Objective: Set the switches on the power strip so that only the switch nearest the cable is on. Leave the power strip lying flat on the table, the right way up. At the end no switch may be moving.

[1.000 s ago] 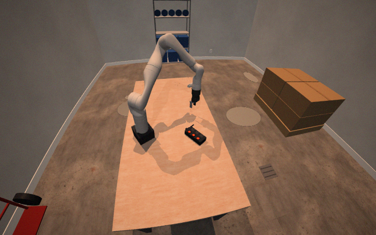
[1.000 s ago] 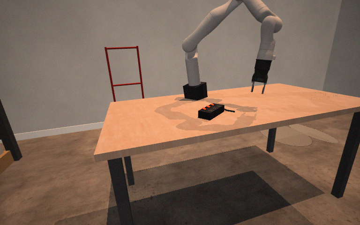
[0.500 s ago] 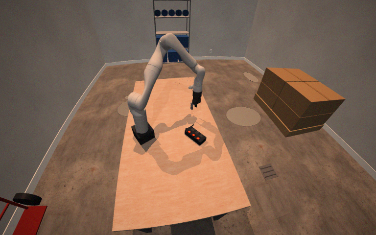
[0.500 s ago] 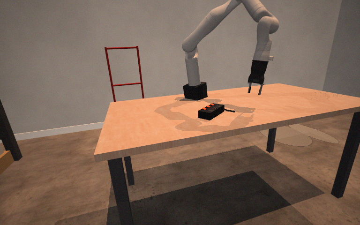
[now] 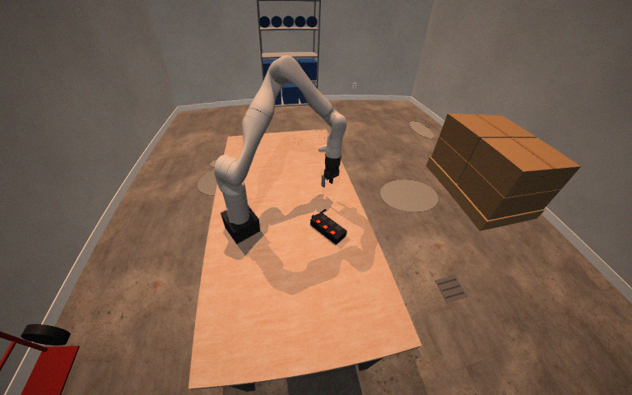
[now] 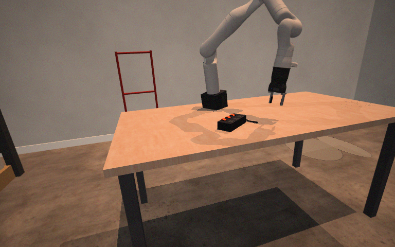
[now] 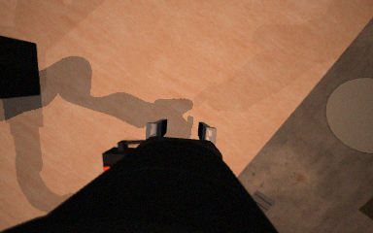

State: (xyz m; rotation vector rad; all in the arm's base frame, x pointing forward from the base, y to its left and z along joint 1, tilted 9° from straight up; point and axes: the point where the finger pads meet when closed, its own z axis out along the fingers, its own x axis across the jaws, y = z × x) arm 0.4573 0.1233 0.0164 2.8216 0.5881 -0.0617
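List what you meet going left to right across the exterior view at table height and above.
Red ladder frame → arm's black base → power strip → open gripper, hanging over the table with nothing in it.

Plain grey walls [image 5: 93, 69] with a pale baseboard enclose a mottled brown floor [image 5: 513, 302]. A light wooden table [image 6: 163, 145] on dark legs stands mid-room. At top centre a metal shelf rack [image 5: 258, 37] holds blue items. A stack of cardboard boxes [image 5: 503, 163] sits at right; a red cart [image 5: 51, 368] at lower left.
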